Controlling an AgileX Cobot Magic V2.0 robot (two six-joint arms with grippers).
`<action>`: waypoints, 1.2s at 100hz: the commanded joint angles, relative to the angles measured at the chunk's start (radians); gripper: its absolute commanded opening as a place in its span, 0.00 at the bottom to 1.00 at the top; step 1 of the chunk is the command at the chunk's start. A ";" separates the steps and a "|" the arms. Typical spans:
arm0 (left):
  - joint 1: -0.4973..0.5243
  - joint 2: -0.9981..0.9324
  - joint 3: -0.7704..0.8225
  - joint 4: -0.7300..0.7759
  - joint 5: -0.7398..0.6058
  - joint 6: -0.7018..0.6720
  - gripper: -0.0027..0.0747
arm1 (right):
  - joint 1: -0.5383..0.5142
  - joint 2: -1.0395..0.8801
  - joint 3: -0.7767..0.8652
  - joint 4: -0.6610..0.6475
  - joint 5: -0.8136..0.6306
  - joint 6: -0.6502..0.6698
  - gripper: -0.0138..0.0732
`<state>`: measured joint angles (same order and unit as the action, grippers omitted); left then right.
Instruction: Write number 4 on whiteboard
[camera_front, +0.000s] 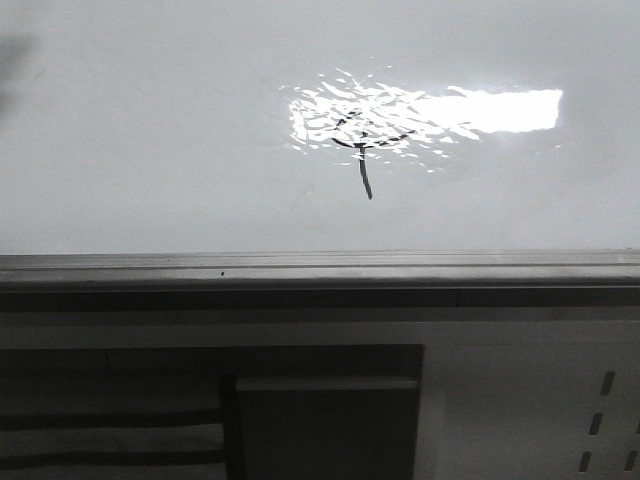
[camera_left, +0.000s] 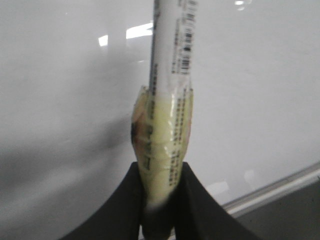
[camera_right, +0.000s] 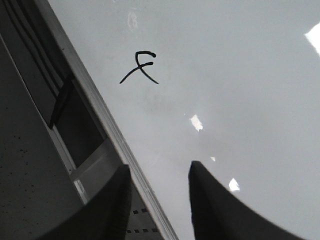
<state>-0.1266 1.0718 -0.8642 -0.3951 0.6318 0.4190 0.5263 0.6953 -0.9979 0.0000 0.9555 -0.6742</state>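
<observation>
The whiteboard (camera_front: 150, 150) fills the upper front view, with a bright glare patch and a grey bottom rail (camera_front: 320, 268). The number 4 (camera_front: 362, 145) is a thin black scrawl in the glare, its tail running down. It also shows in the right wrist view (camera_right: 141, 67). My left gripper (camera_left: 161, 172) is shut on a white marker (camera_left: 170, 60) wrapped in yellowish tape, held off the whiteboard (camera_left: 60, 100). Its tip is out of view. My right gripper (camera_right: 159, 172) is open and empty near the whiteboard's (camera_right: 240, 100) rail. Neither gripper shows in the front view.
Below the rail stands dark panelled furniture (camera_front: 320, 420) with a white perforated panel (camera_front: 590, 420) at the right. In the right wrist view the rail (camera_right: 100, 110) runs diagonally, with the dark furniture (camera_right: 30, 150) beside it.
</observation>
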 joint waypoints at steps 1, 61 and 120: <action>0.026 -0.011 0.030 -0.093 -0.161 -0.017 0.01 | -0.006 0.008 -0.005 -0.012 -0.079 0.001 0.43; 0.031 0.093 0.082 -0.217 -0.320 -0.017 0.01 | -0.006 0.023 0.000 -0.012 -0.116 0.001 0.43; 0.031 0.004 -0.082 -0.022 -0.067 -0.016 0.53 | -0.006 0.023 0.000 0.000 -0.116 0.304 0.43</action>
<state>-0.0989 1.1439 -0.8465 -0.4770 0.5135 0.4113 0.5263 0.7121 -0.9734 0.0000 0.9114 -0.5218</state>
